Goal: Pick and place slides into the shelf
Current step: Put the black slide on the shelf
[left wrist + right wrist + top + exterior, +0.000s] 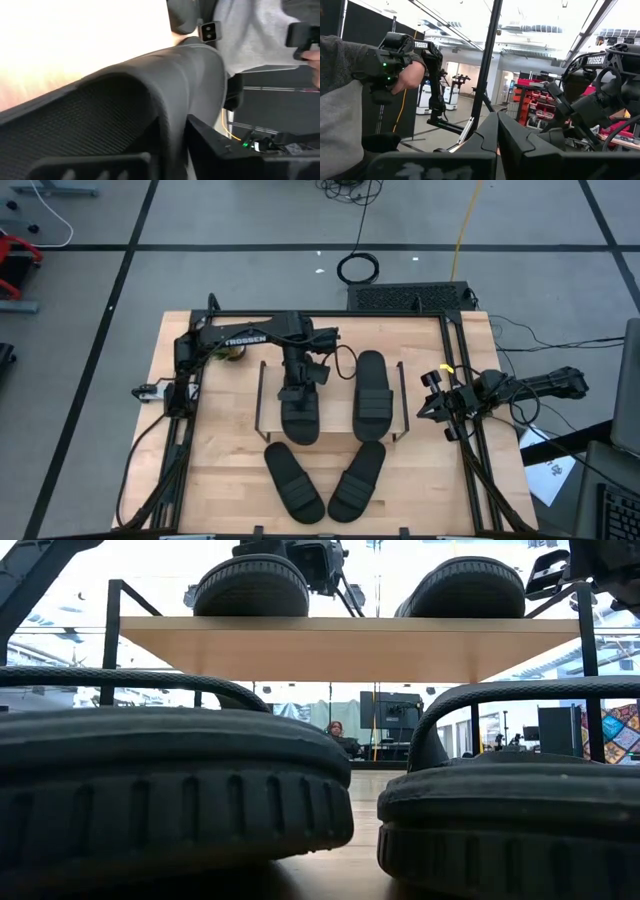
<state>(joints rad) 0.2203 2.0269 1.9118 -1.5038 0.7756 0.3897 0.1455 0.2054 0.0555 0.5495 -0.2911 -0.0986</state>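
Note:
The shelf [405, 412] stands mid-table, and two black slides lie on its top board [350, 648]. My left gripper [296, 395] comes down on the left of these slides [301, 422] and is opening at its strap. The other shelf slide [372, 390] lies free beside it, sole down. Two more slides [293, 480] [358, 480] rest on the table in front of the shelf, and they fill the low view [170, 790] [510, 800]. My right gripper [432, 408] waits shut at the table's right edge, touching nothing. My left gripper [170, 150] is letting go of the left shelf slide at one side of its ribbed strap [172, 100]. One finger [90, 167] is in the strap's opening and the other [220, 145] is outside it. The fingers come from above, slanting down. The slide's sole lies on the top board.
The shelf's thin black wire side frames [262, 395] rise at both ends, and its lower level [350, 790] is open. In the wrist views a person in a grey sleeve [340, 100] holds a handset [395, 55] beyond the table. Another person [335, 730] sits far behind.

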